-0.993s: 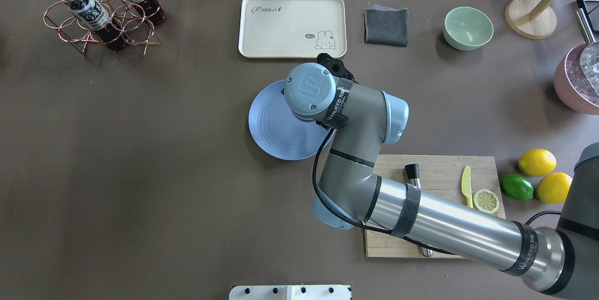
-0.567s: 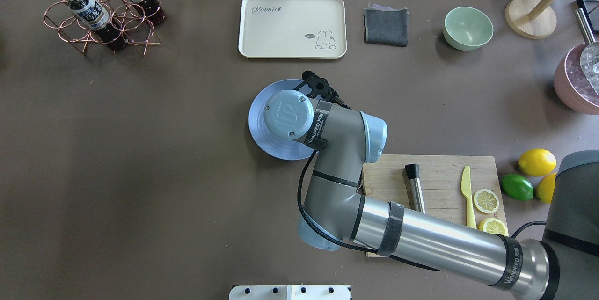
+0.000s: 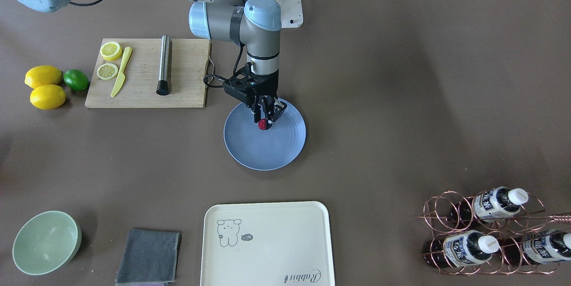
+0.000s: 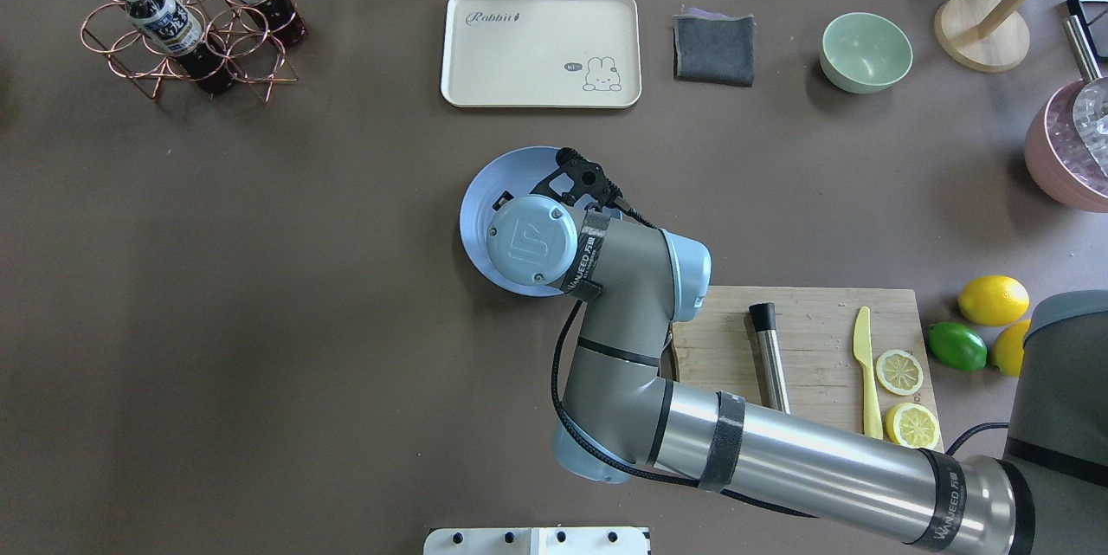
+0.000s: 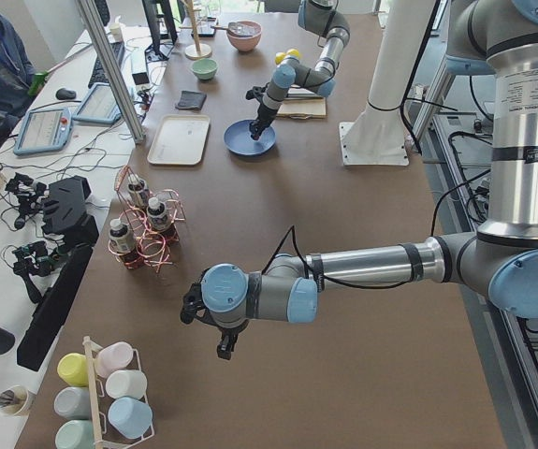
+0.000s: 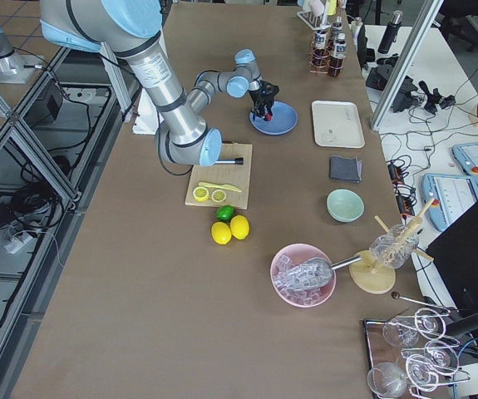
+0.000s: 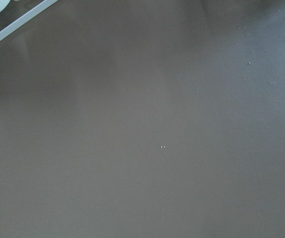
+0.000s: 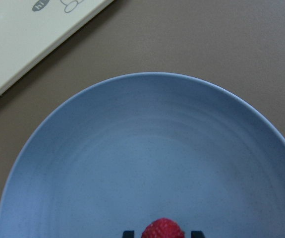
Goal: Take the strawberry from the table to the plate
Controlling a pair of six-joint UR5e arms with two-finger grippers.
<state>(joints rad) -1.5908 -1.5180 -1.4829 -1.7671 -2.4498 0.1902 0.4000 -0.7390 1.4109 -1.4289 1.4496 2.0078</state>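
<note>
- Front-facing: right gripper [image 3: 266, 119] closed around strawberry [image 3: 263, 124], above plate [image 3: 267, 155] (robot-side half; contact with it unclear).
- Right wrist: strawberry between fingertips, plate beneath.
- Exterior left: left gripper [image 5: 220, 348] over table [image 5: 343, 374]; opening indeterminable.

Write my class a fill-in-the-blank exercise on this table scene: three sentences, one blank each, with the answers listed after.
The strawberry sits between the jaws of the robot's ____ gripper. Below it lies the plate, coloured light ____. The copper rack holds ____ bottles.
Missing words: right; blue; three.
</note>
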